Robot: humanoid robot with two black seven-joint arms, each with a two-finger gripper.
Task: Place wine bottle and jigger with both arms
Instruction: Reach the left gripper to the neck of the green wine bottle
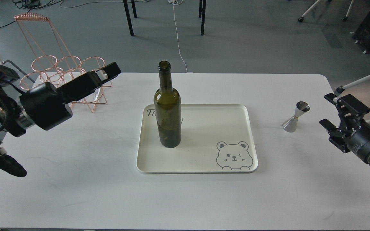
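The wine bottle (167, 110), dark olive green, stands upright on the left part of the cream tray (204, 160). The jigger (295, 117), small shiny steel, stands upright on the table to the right of the tray. My left gripper (113, 71) is seen side-on, left of the bottle's neck and apart from it, in front of the copper rack; its fingers cannot be told apart. My right gripper (325, 109) is open and empty, a short way right of the jigger and not touching it.
A copper wire bottle rack (72, 77) stands at the table's back left, right behind my left gripper. The tray has a bear drawing (234, 155) at its front right. Chair legs and cables are on the floor beyond the table.
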